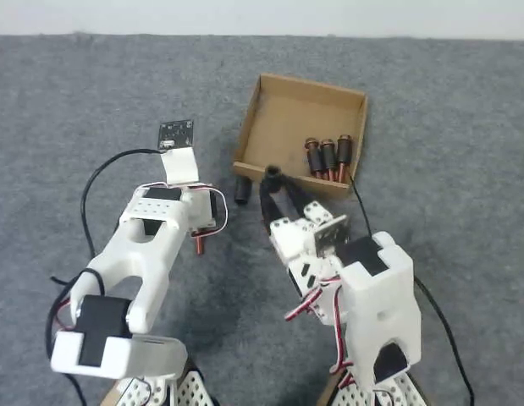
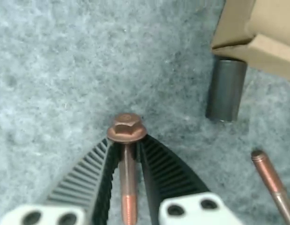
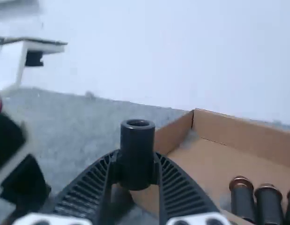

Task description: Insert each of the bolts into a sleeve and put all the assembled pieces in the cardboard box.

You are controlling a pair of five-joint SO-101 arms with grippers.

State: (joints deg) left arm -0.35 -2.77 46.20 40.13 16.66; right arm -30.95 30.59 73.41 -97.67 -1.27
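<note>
Evidently light, stiff and slick, the bolt (image 2: 127,130) sits clenched by its shank under the head in the left tool (image 2: 128,143), while the right tool (image 3: 137,164) grasps a sleeve (image 3: 137,143) mid-body just beside the box (image 3: 238,136).

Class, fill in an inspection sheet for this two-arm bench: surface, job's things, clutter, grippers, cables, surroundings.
Surface: grey carpet.
Job's things: cardboard box holds three assembled pieces; a loose sleeve lies on the carpet just outside the box; a loose bolt lies on the carpet near it.
Clutter: nothing seen.
Grippers: left gripper shut on a held bolt, low over the carpet; right gripper shut on a held sleeve, open end up, beside the box.
Cables: black cable loops beside the left arm.
Surroundings: white wall behind the table.
</note>
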